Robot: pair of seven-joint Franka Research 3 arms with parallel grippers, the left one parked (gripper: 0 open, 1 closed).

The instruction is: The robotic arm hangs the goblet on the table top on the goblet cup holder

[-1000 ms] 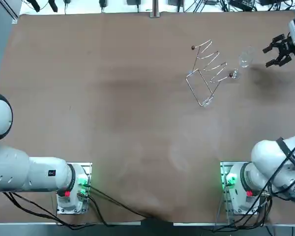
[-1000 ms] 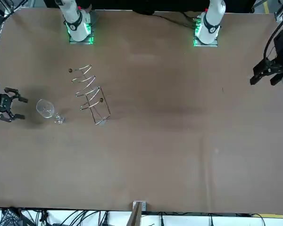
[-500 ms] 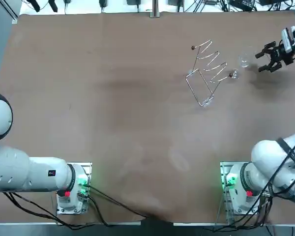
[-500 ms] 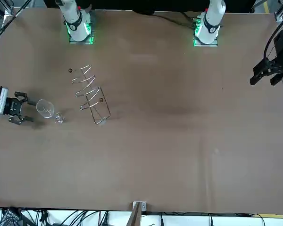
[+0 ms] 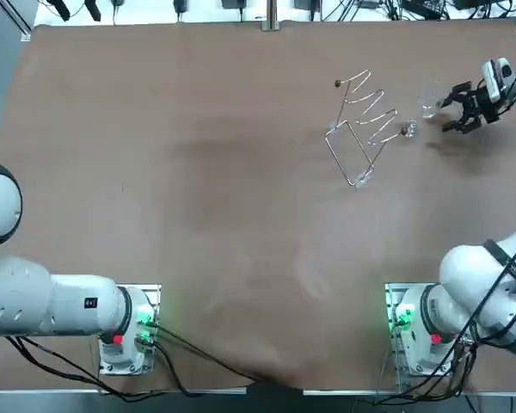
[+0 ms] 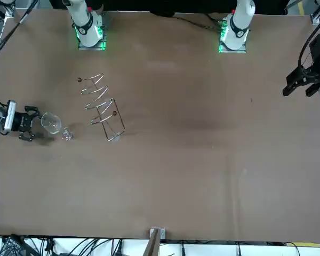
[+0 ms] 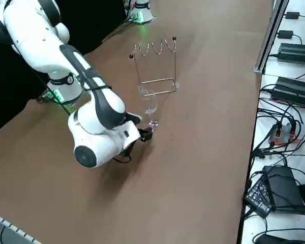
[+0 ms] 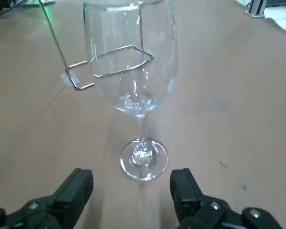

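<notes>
A clear goblet [image 5: 427, 102] stands upright on the brown table [image 5: 198, 172], just right of the wire goblet holder [image 5: 366, 126]. From across the table, the goblet [image 6: 51, 124] has the holder [image 6: 102, 106] on one side and my right gripper [image 6: 34, 124] on the other. The right gripper [image 5: 453, 111] is open, low over the table, facing the goblet from the side away from the holder. In the right wrist view the goblet [image 8: 128, 62] rises between and just beyond the two fingers [image 8: 76, 190], untouched, with the holder [image 8: 100, 71] behind it. The right side view shows the goblet [image 7: 149, 103], gripper [image 7: 142, 131] and holder [image 7: 156, 66] in line.
The table's right edge lies close behind the right gripper. Beyond the far edge, cables and power bricks [image 7: 290, 51] lie on a white surface. The right arm's base [image 5: 421, 323] sits at the near edge. The left arm [image 5: 34, 297] stays parked.
The right gripper has travelled from near the table's right edge toward the goblet and has come down low. Goblet and holder have not moved.
</notes>
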